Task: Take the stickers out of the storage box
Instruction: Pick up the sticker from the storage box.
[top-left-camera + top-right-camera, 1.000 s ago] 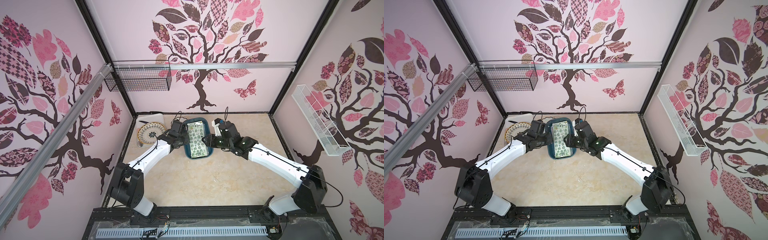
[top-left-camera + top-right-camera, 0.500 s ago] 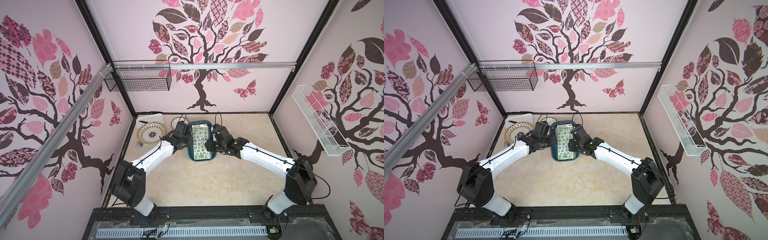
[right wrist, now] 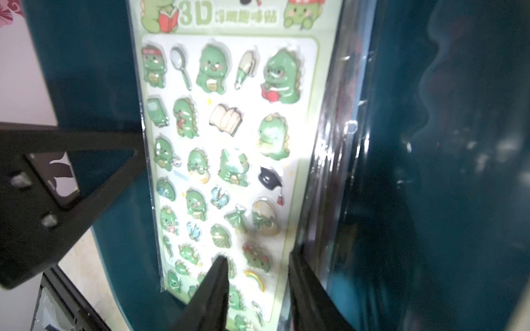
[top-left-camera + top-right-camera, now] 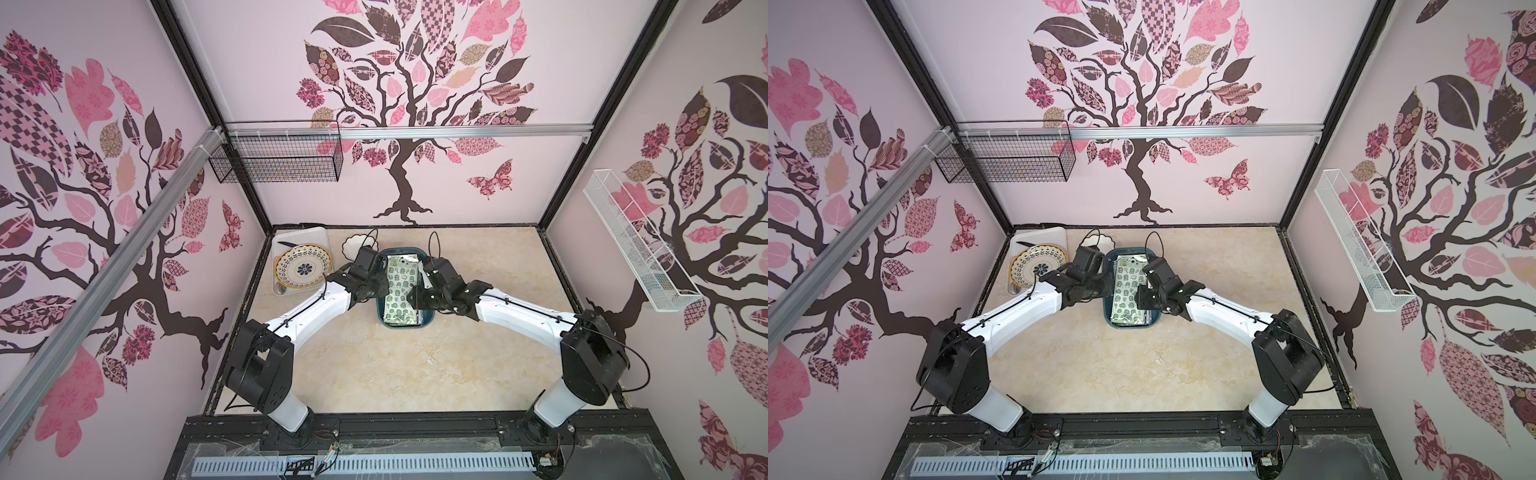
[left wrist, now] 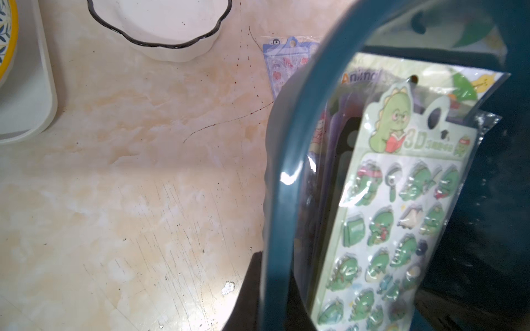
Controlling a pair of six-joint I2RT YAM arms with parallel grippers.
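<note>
The dark teal storage box (image 4: 405, 326) (image 4: 1130, 326) stands mid-table in both top views. In it lies a stack of stickers (image 4: 401, 286) (image 4: 1128, 291) with a green dinosaur sheet (image 3: 223, 129) (image 5: 401, 215) on top. My left gripper (image 5: 276, 301) (image 4: 376, 291) is shut on the box's left rim (image 5: 286, 172), one finger inside the wall and one outside. My right gripper (image 3: 258, 258) (image 4: 415, 297) hangs open over the green sheet's right side, one fingertip on its face and the other at its edge. A blue-purple sticker sheet (image 5: 286, 63) lies on the table beyond the box.
A white scalloped bowl (image 4: 353, 245) (image 5: 160, 25) stands behind the left gripper. Left of it, a white tray (image 4: 320, 232) holds a patterned plate (image 4: 303, 270). A black wire basket (image 4: 278, 158) hangs on the back wall and a white wire shelf (image 4: 636, 245) on the right wall.
The box, held by the left gripper, has shifted a little right and toward the front. The right gripper has moved a little toward the front too, still over the green sheet.
</note>
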